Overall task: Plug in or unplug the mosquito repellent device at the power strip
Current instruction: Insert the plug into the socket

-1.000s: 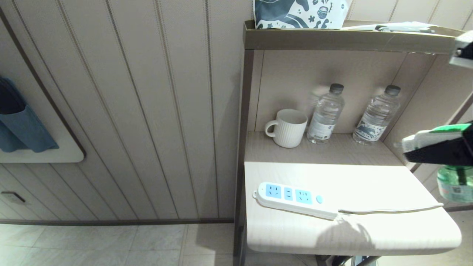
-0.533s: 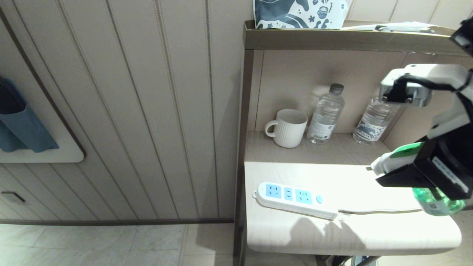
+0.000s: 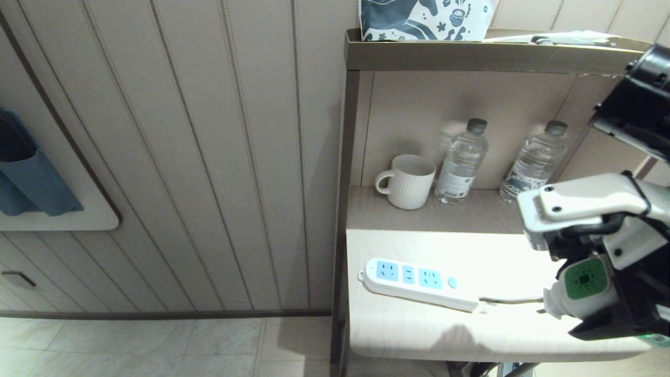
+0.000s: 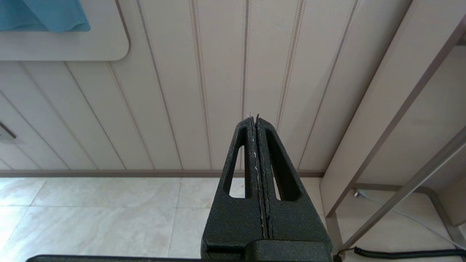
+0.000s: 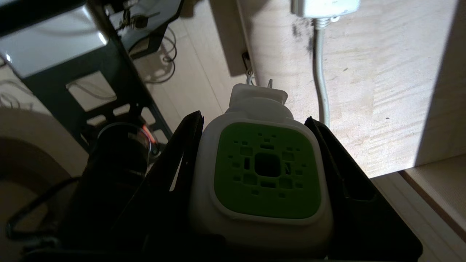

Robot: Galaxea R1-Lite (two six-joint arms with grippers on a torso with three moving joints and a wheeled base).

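Right end effector (image 3: pixel 586 293) clamped on device (image 3: pixel 580 285) above surface (image 3: pixel 419 327). Well apart from strip (image 3: pixel 416 283). Left end effector (image 4: pixel 256 123) closed, empty.

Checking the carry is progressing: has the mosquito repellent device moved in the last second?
Yes. The mosquito repellent device has dropped and shifted left, toward the power strip.

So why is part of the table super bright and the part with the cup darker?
In the head view, strong light washes out the front of the table, while the shelf above shades the mug and its ledge; a soft shadow lies by the power strip. In the right wrist view, the table is sunlit but the mosquito repellent device in the right gripper sits in shade.
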